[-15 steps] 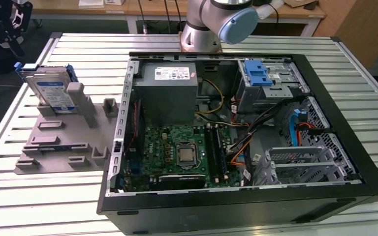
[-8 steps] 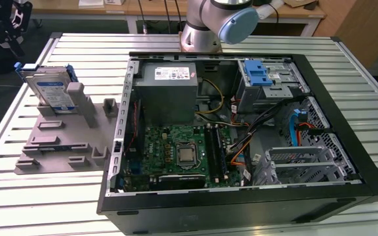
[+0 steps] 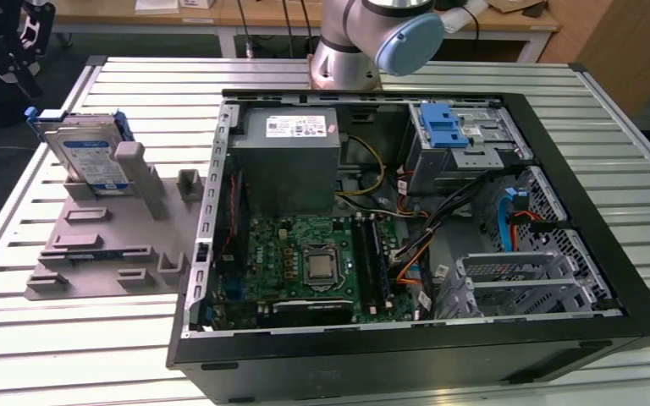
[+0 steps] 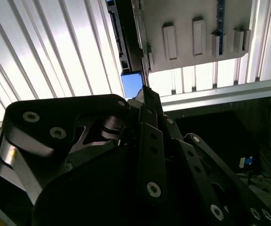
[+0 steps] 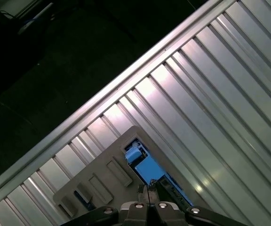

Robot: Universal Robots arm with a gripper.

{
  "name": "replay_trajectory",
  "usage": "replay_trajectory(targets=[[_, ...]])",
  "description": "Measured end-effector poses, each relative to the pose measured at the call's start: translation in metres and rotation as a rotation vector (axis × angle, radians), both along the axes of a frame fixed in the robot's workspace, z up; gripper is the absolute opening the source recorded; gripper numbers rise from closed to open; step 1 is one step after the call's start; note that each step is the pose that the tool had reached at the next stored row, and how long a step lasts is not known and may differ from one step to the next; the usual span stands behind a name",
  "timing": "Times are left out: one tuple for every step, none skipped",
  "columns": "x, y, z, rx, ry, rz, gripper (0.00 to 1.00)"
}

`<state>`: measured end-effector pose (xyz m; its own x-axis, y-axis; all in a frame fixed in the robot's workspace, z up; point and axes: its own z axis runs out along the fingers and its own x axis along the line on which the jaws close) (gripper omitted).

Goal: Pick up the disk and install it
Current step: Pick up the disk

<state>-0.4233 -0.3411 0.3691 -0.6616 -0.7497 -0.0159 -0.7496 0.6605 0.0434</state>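
Note:
The disk stands on edge in a grey holder on the slatted table, at the exterior view's left. It is silver with a white-and-blue label and a blue bracket around it. My black gripper hangs above the table's far-left corner, behind the disk and apart from it. In both wrist views its fingertips meet with nothing between them, so it is shut and holds nothing. Past the tips I see the blue of the disk in the holder.
An open computer case lies on the table at the exterior view's right. Inside are a grey power-supply box, a motherboard and a drive cage with a blue latch. The arm's base stands behind the case.

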Motion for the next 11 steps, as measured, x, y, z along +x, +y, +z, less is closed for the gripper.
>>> replay_trajectory(targets=[[0.0000, 0.0000, 0.0000, 0.0000, 0.0000, 0.001, 0.11], [0.0000, 0.0000, 0.0000, 0.0000, 0.0000, 0.002, 0.11], [0.0000, 0.0000, 0.0000, 0.0000, 0.0000, 0.004, 0.11], [0.0000, 0.0000, 0.0000, 0.0000, 0.0001, 0.005, 0.11], [0.0000, 0.0000, 0.0000, 0.0000, 0.0001, 0.006, 0.11], [0.0000, 0.0000, 0.0000, 0.0000, 0.0000, 0.008, 0.11], [0.0000, 0.0000, 0.0000, 0.0000, 0.0000, 0.009, 0.11], [0.0000, 0.0000, 0.0000, 0.0000, 0.0000, 0.010, 0.11], [0.0000, 0.0000, 0.0000, -0.0001, -0.0001, 0.012, 0.11], [0.0000, 0.0000, 0.0000, -0.0001, 0.0000, 0.013, 0.11], [0.0000, 0.0000, 0.0000, 0.0000, 0.0001, 0.015, 0.11]])
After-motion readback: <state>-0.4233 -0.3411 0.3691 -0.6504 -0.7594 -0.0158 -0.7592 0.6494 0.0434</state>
